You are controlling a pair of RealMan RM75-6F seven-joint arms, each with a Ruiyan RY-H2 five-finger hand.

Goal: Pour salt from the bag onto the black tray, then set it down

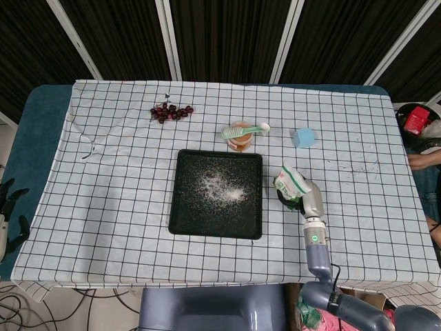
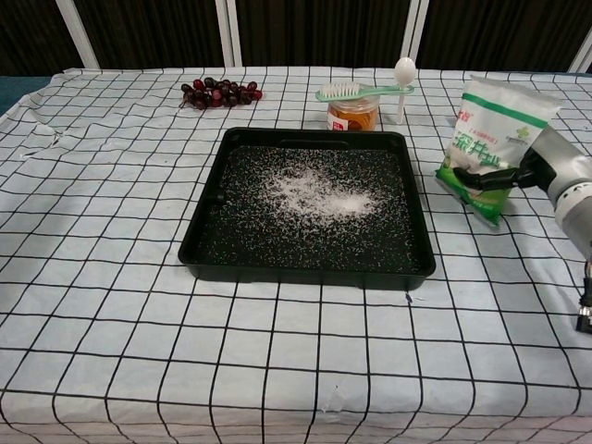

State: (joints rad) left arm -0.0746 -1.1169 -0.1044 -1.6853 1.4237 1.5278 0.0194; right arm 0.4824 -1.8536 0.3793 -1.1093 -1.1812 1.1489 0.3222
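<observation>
The black tray [image 1: 187,210] [image 2: 236,236] lies mid-table with a white patch of salt [image 1: 222,186] [image 2: 319,194] spread over its middle. Just right of the tray, my right hand [image 1: 309,198] [image 2: 538,170] grips the white and green salt bag [image 1: 291,182] [image 2: 498,129] from its right side. The bag stands nearly upright, leaning slightly, its lower end close to the cloth; whether it touches the cloth I cannot tell. My left hand [image 1: 11,210] hangs beyond the table's left edge, fingers apart and holding nothing; it shows only in the head view.
Dark red grapes [image 1: 171,112] [image 2: 220,92] lie at the back left. An orange jar [image 1: 240,141] [image 2: 351,115] with a green brush and a white spoon [image 2: 404,72] stands behind the tray. A blue block [image 1: 303,137] sits behind the bag.
</observation>
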